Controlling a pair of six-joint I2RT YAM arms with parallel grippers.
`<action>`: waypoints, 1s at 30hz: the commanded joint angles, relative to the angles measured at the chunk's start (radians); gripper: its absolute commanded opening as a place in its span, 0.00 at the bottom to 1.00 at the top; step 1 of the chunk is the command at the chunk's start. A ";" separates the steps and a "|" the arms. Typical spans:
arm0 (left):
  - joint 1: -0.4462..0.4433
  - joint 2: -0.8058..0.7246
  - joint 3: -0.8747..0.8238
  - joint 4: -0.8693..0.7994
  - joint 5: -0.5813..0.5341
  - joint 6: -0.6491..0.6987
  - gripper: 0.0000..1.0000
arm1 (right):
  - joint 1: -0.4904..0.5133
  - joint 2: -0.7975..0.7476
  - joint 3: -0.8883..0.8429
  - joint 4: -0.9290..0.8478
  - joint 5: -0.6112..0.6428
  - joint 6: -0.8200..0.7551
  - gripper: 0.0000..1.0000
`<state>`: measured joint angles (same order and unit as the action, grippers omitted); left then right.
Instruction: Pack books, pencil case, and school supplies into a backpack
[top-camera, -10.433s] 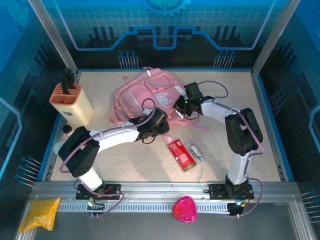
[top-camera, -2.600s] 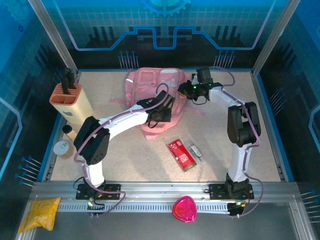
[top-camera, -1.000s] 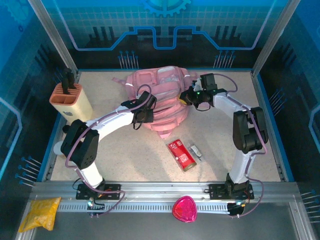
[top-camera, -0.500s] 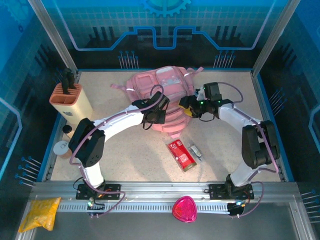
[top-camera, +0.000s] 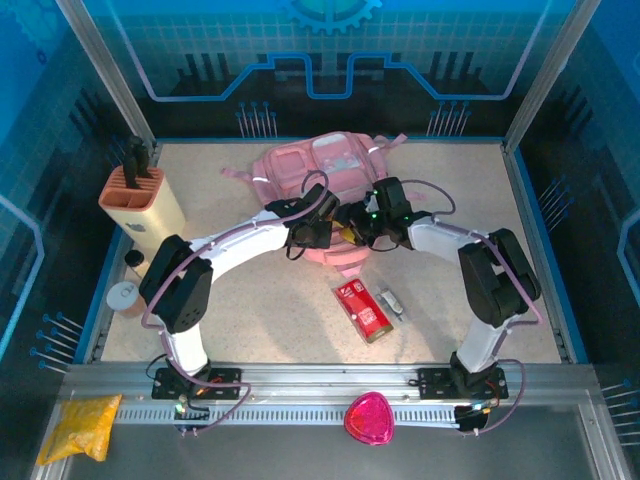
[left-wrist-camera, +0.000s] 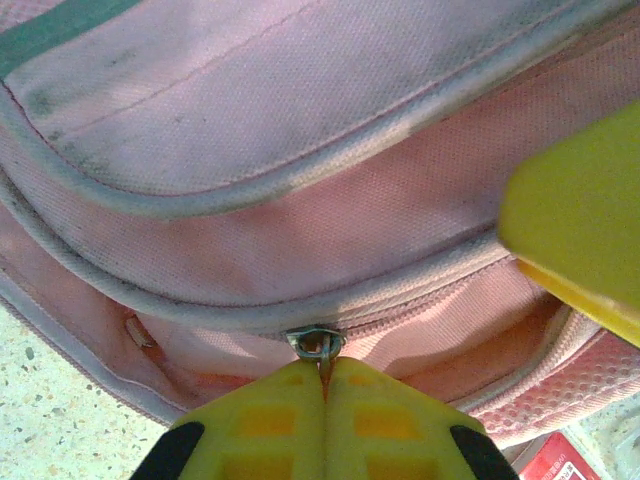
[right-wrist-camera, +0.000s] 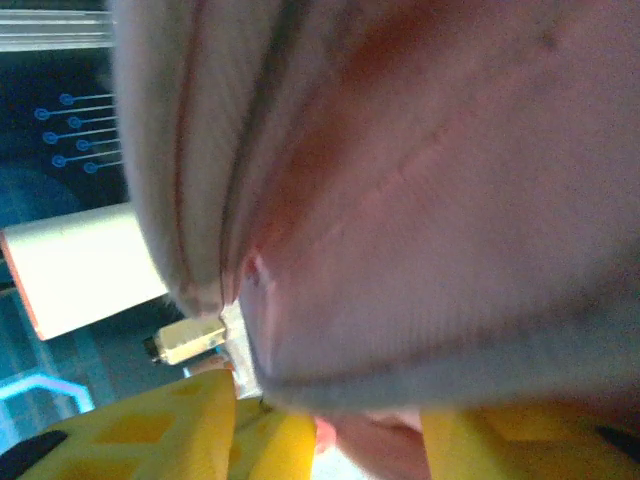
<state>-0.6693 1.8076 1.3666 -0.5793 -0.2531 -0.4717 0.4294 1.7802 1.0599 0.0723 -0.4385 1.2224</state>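
Your right claw (right-wrist-camera: 365, 445) has just swung in to the near end of the backpack (top-camera: 315, 170), beside your left claw (left-wrist-camera: 325, 385), which is clenched on the zip pull (left-wrist-camera: 318, 345); I think opening comes next; I cannot tell if the right claw grips cloth. The backpack lies flat at the back of the surface (top-camera: 250, 310), pockets up; its zip end points at the arms, its long way running far to near.

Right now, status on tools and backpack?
Left tool shut on backpack zip pull. Right tool against backpack fabric, grip unclear. Red pencil case on table, unpacked.

White-and-black arms (top-camera: 236, 244), purple cables (top-camera: 437, 186), yellow fingers (left-wrist-camera: 290, 425), seemingly black-edged
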 joint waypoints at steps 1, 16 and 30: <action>-0.008 0.007 0.045 -0.002 0.001 0.005 0.00 | 0.015 0.039 0.022 0.034 0.041 0.024 0.36; 0.073 -0.020 -0.038 -0.031 -0.176 0.119 0.00 | -0.090 -0.003 -0.026 -0.016 -0.048 -0.141 0.00; 0.261 -0.016 -0.115 0.244 -0.271 0.281 0.00 | -0.130 -0.020 0.000 -0.101 -0.129 -0.225 0.00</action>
<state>-0.4709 1.8168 1.2861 -0.4324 -0.4011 -0.2626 0.3302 1.7992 1.0466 0.0658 -0.5621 1.0515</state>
